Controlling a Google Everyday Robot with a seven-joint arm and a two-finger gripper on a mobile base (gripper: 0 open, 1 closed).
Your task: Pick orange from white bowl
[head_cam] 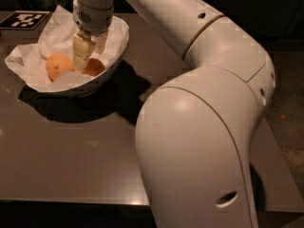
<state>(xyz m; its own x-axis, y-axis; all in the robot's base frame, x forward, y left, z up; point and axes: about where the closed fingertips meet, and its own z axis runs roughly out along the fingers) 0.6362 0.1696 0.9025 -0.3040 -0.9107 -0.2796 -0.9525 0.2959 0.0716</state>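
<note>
Gripper (pixel 89 60) down inside the white bowl (pixel 107 75)
It sits right at the orange (pixel 94 67), beside 1 other orange-coloured fruit (pixel 58 65); it is not gripping.

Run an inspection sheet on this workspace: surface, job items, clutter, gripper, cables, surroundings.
Surface: dark table, with the bowl's shadow cast on it.
Job's things: orange lies in the white bowl, on crumpled paper, next to another orange-coloured fruit.
Clutter: black-and-white marker tag at the table's far left corner.
Gripper: gripper is down inside the bowl at the orange, fingers apart, not closed on it.
Cables: nothing seen.
Surroundings: white arm fills the right foreground; floor at right; dark backdrop.
</note>
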